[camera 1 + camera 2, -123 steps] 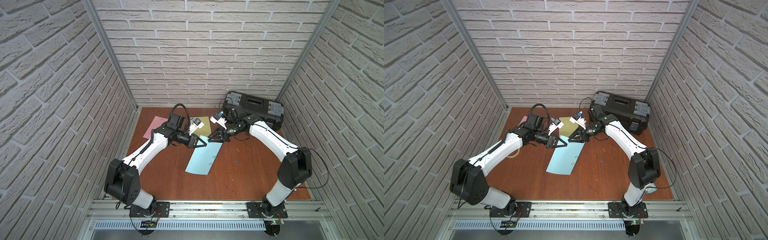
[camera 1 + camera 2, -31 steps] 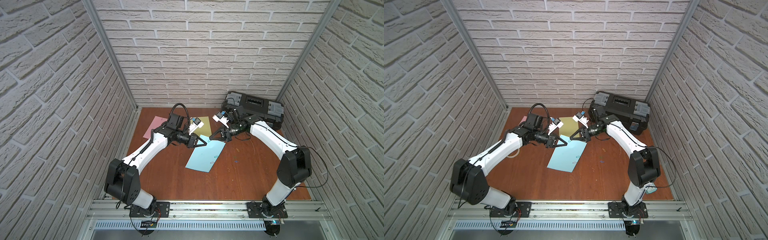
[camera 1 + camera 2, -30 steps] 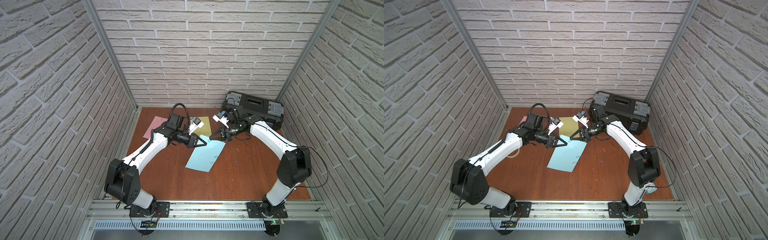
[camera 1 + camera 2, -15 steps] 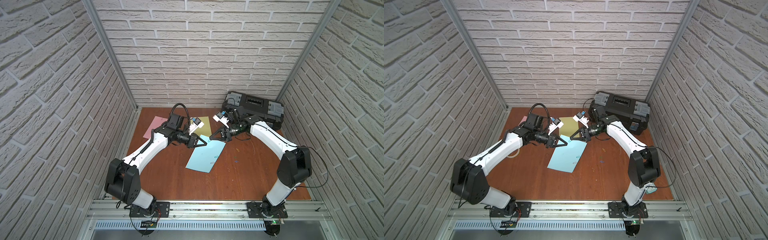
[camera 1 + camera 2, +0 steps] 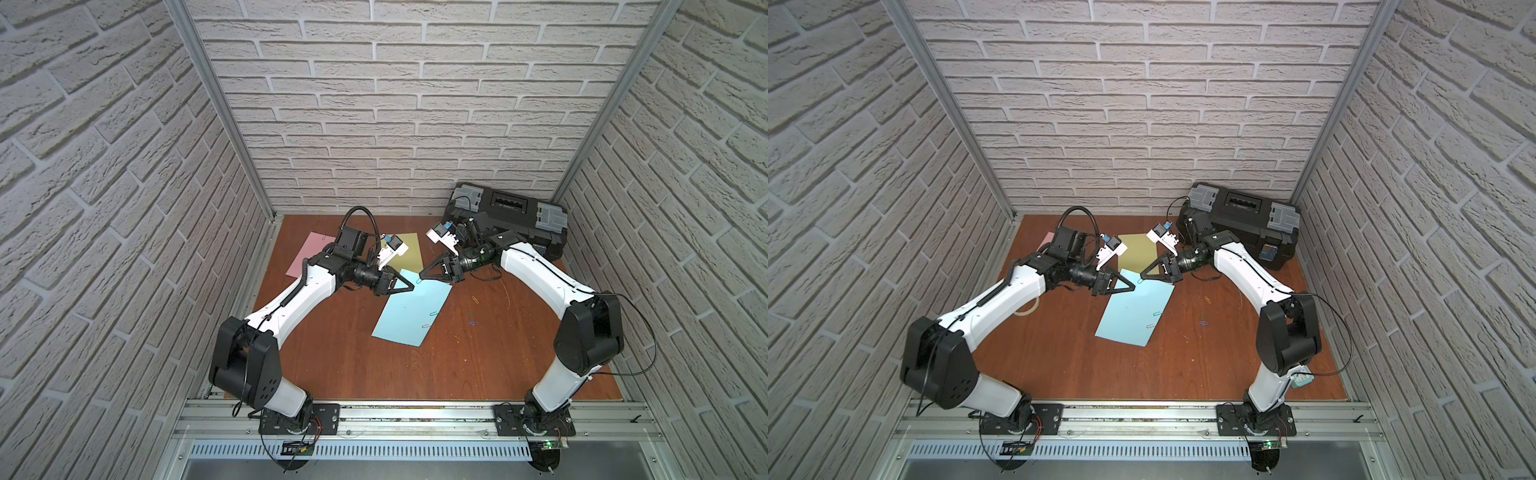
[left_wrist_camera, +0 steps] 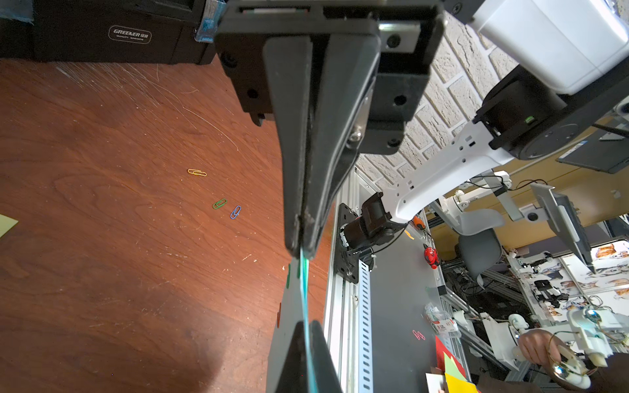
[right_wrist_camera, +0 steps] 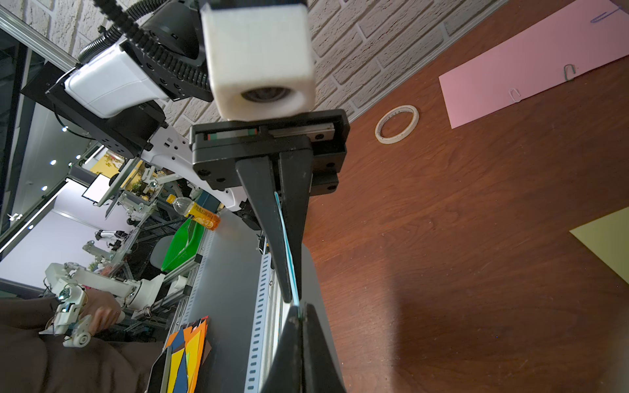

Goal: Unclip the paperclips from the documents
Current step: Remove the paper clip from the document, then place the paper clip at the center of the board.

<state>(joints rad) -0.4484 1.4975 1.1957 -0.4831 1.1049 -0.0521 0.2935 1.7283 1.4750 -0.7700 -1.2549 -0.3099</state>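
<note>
Tabletop (image 5: 478, 365): brown wood grain, lying under both sets of fingers. Toolbox (image 5: 507, 212): black with grey latches, behind the right fingers and past that wrist, against the back wall. Blue sheet (image 5: 409, 316): its far edge is raised off the tabletop and runs between the two sets of fingers; the rest slopes down and away from them toward the front rail. Yellow sheet (image 5: 409, 249): flat, just beyond both fingertips on the back-wall side. Pink sheet (image 5: 309, 253): flat, behind the left fingers and well apart from them, past the left wrist. Left fingers (image 7: 262, 211): closed flat on the blue sheet's edge, with the paper seated deep between them. Right fingers (image 6: 294, 136): closed tight at the sheet's corner, tips facing the left tips and nearly meeting them. Whether they nip clip or paper cannot be told. Tape ring (image 7: 396, 124): white, flat, behind the left fingers beside that forearm. Teal clip (image 5: 417, 281): on the blue sheet's corner, just by the right fingertips. Edge clips (image 5: 433, 313): two, on the blue sheet's side edge, on the right fingers' side and well down from them. Pink-sheet clips (image 7: 569, 72): three, one green, one pale, one blue, far behind the left fingers. Loose clips (image 6: 219, 203): yellow, green and blue, on bare tabletop on the right fingers' side, apart from the blue sheet.
</note>
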